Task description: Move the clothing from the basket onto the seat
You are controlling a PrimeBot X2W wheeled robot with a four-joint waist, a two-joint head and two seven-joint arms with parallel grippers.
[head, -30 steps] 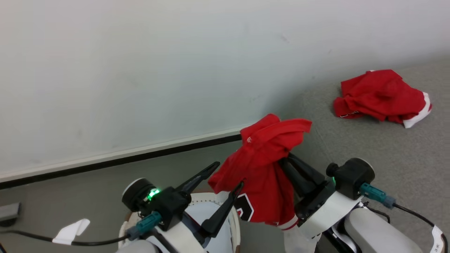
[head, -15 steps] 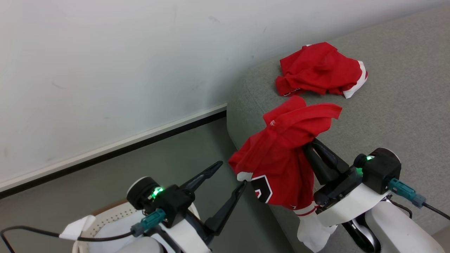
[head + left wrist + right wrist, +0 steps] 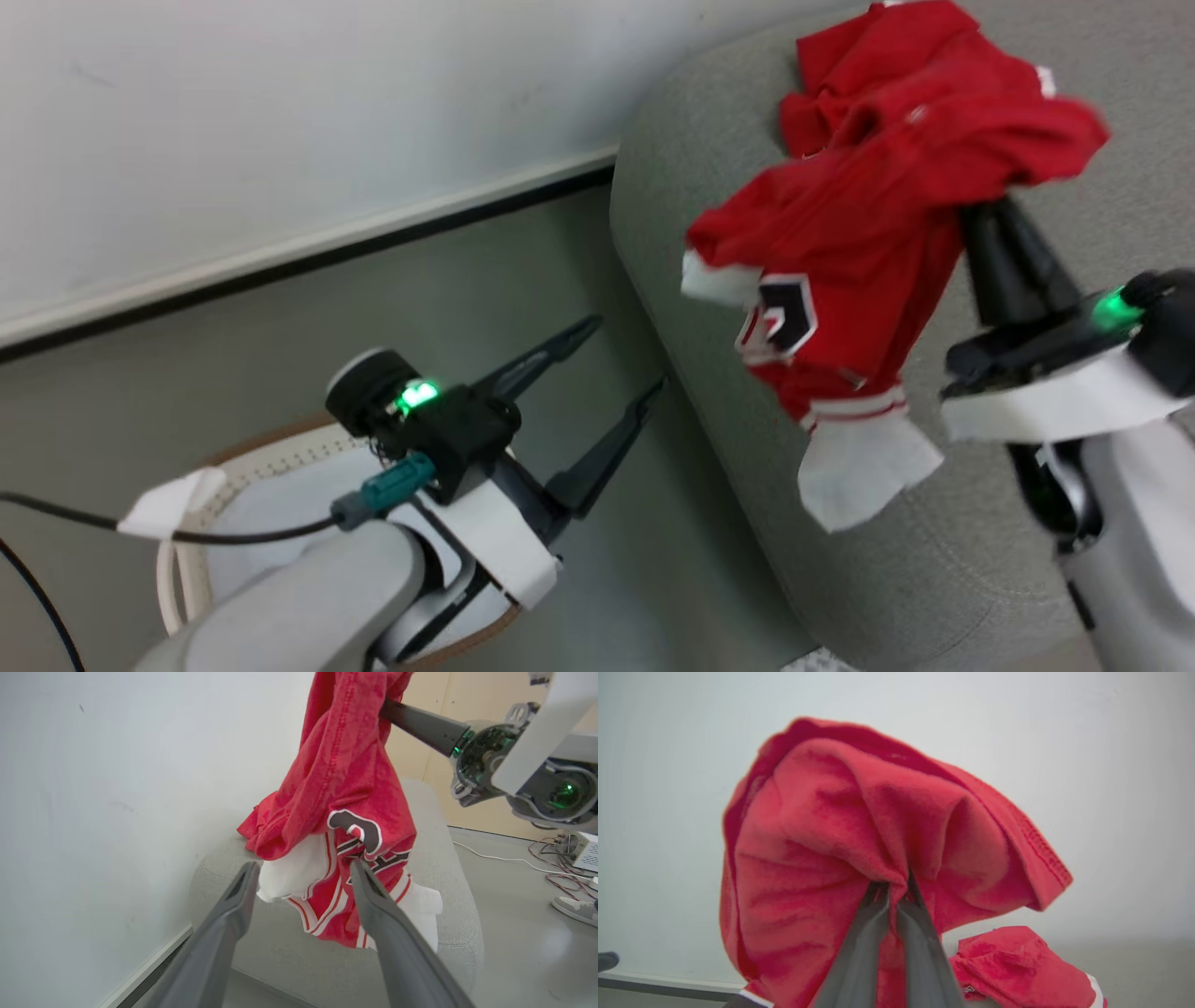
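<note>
The clothing [image 3: 868,224], a red garment with white panels and striped trim, hangs bunched from my right gripper [image 3: 980,217], which is shut on a fold of it above the grey seat [image 3: 934,579]. In the right wrist view the closed fingers [image 3: 878,933] pinch the red fabric [image 3: 831,835]. My left gripper [image 3: 627,355] is open and holds nothing, above the floor between the basket [image 3: 233,457] and the seat. In the left wrist view the clothing [image 3: 341,779] dangles just beyond the open left gripper [image 3: 303,872], over the seat's end [image 3: 448,858].
A second red garment [image 3: 1017,966] lies on the seat near the wall. A pale liner cloth [image 3: 280,504] sits in the basket. A white wall with a dark baseboard [image 3: 308,261] runs behind. Cables [image 3: 551,868] and a shoe [image 3: 574,907] are on the floor beyond the seat.
The head camera has turned toward the seat. My right gripper has carried the clothing further over the seat. The left gripper has stayed open near the basket.
</note>
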